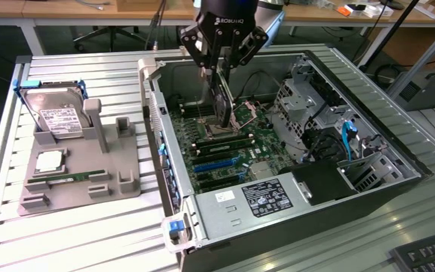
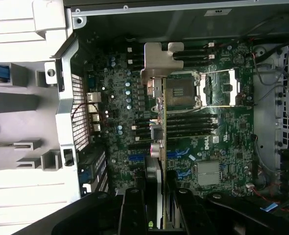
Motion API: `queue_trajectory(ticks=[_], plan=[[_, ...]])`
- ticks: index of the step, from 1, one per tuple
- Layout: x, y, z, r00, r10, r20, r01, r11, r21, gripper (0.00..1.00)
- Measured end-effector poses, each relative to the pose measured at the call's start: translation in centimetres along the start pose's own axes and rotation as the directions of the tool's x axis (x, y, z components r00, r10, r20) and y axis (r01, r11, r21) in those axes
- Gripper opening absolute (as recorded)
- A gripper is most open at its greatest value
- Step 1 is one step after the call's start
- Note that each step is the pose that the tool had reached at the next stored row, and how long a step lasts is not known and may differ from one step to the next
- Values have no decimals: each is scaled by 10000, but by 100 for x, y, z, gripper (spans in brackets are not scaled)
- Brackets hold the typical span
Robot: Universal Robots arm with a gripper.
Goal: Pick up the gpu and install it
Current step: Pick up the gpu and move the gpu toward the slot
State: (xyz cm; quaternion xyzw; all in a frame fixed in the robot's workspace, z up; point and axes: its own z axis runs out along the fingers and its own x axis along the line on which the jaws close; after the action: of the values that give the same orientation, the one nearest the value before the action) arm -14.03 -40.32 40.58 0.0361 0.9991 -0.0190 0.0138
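Dark flat gpu card (image 1: pixel 221 106) is clamped in the half-closed black gripper (image 1: pixel 221 68) over the green motherboard (image 1: pixel 261 137); its grey bracket (image 2: pixel 160 55) is seen in the wrist view.

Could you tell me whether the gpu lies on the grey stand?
No, the gripper holds the gpu over the motherboard inside the case.

From high up, you look down at a slant on the tabletop (image 1: pixel 89 62) and the open computer case (image 1: pixel 159 119). Your wrist camera sits close above the gripper (image 2: pixel 157 196), facing straight down. Both see the green board (image 1: pixel 259 141) (image 2: pixel 223 142).
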Motion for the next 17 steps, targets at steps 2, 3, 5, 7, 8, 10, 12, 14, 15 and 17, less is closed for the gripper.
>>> queue_trajectory(ticks=[2, 3, 5, 7, 8, 10, 12, 14, 15, 17], plan=[[-6, 1, 5, 10000, 0, 0, 0, 10000, 0, 27], [-8, 1, 7, 10000, 0, 0, 0, 10000, 1, 27], [-14, 2, 11, 10000, 1, 0, -1, 10000, 1, 27], [-19, 2, 15, 10000, -1, 0, 1, 10000, 3, 27], [-20, 2, 16, 10000, 0, 0, 0, 10000, 3, 27], [-23, 2, 20, 10000, 0, 0, 0, 10000, 2, 27], [-27, 3, 24, 10000, 0, 0, 0, 10000, 2, 27], [-32, 3, 28, 10000, 0, 0, 0, 10000, 3, 27], [-34, 4, 31, 10000, 0, 0, 0, 10000, 3, 27], [-39, 4, 35, 10000, -1, 0, 1, 10000, 3, 27]])
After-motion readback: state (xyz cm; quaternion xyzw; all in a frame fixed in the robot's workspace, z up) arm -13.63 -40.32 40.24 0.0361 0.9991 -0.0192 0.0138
